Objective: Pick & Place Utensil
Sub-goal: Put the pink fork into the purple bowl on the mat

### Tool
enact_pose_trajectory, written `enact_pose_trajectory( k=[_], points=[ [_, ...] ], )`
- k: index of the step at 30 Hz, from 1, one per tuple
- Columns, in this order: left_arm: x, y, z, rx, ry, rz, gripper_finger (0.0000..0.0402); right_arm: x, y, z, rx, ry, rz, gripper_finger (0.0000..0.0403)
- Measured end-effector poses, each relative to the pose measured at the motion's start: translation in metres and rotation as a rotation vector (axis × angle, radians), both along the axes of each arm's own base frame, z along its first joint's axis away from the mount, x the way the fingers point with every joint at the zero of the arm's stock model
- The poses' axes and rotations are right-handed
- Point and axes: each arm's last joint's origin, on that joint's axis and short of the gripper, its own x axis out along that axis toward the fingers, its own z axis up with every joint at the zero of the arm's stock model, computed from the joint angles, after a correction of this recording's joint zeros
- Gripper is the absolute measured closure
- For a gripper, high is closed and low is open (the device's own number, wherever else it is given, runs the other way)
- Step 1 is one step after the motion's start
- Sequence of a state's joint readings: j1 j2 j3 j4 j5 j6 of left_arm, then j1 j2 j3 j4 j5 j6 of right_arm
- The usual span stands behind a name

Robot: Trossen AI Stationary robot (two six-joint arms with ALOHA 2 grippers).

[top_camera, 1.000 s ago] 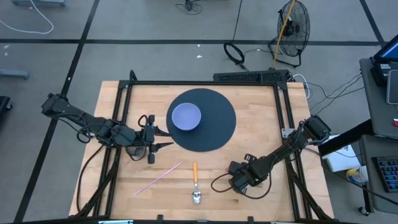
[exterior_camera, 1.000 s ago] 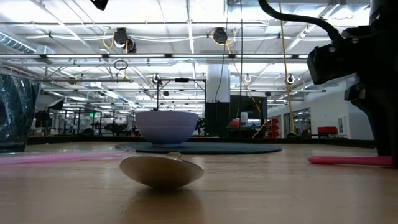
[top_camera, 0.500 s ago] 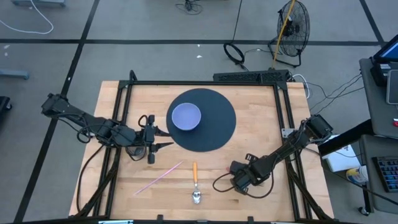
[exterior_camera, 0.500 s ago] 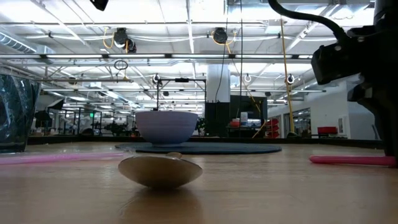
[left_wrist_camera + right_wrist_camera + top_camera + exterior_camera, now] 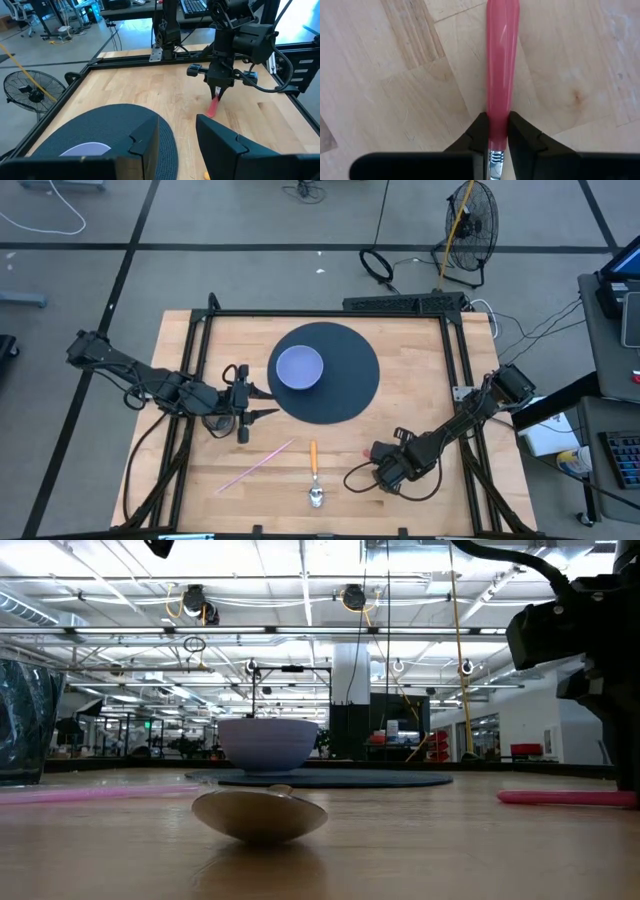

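Observation:
A pink-handled utensil lies on the wood near the table's near right part, seen also in the left wrist view and the low view. My right gripper stands over it, shut on its handle. My left gripper is open and holds nothing; it waits at the left of the dark round mat. A lavender bowl stands on that mat. An orange-handled spoon lies near the near edge, its bowl down on the wood. My right gripper pinches the pink handle between its two fingers, close to the metal neck. The fingers come from above, pointing down, and lie across the handle. The handle lies level on the table, stretching away from the fingers.
A thin pink stick lies slantwise left of the spoon. Black frame rails run along the table's sides. Bare wood lies between the mat and the near edge. A fan and cables are on the floor beyond the far edge.
My right gripper has closed on the pink handle. The handle, the spoon and the bowl have stayed where they were.

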State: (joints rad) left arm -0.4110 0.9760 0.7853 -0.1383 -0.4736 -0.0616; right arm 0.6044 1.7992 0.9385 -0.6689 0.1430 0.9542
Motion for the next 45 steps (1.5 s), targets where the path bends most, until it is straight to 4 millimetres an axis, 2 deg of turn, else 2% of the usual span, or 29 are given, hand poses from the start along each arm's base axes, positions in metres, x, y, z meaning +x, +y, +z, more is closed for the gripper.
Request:
enact_pose_trajectory(
  k=[11, 16, 20, 24, 27, 34, 45],
  points=[
    [0.0, 0.0, 0.0, 0.0, 0.0, 0.0, 0.0268, 0.0, -0.001, 0.003, -0.018, -0.025, 0.007, 0.0366],
    [0.0, 0.0, 0.0, 0.0, 0.0, 0.0, 0.0268, 0.0, 0.001, 0.022, -0.026, -0.146, 0.017, 0.0366],
    [0.0, 0.0, 0.0, 0.001, 0.0, 0.0, 0.0268, -0.006, -0.004, 0.038, -0.097, -0.224, 0.03, 0.0366],
    [0.0, 0.0, 0.0, 0.001, 0.0, 0.0, 0.0268, -0.004, -0.003, 0.058, -0.077, -0.344, 0.035, 0.0366],
    [0.0, 0.0, 0.0, 0.0, 0.0, 0.0, 0.0268, -0.005, -0.005, 0.064, -0.097, -0.377, 0.067, 0.0366],
    [0.003, -0.001, -0.002, -0.002, 0.003, 0.001, 0.0268, 0.002, -0.003, 0.074, -0.16, -0.5, 0.152, 0.0366],
    [0.015, -0.007, -0.012, 0.013, 0.035, 0.0, 0.0268, 0.028, -0.005, 0.087, -0.226, -0.698, 0.305, 0.0366]
  ],
)
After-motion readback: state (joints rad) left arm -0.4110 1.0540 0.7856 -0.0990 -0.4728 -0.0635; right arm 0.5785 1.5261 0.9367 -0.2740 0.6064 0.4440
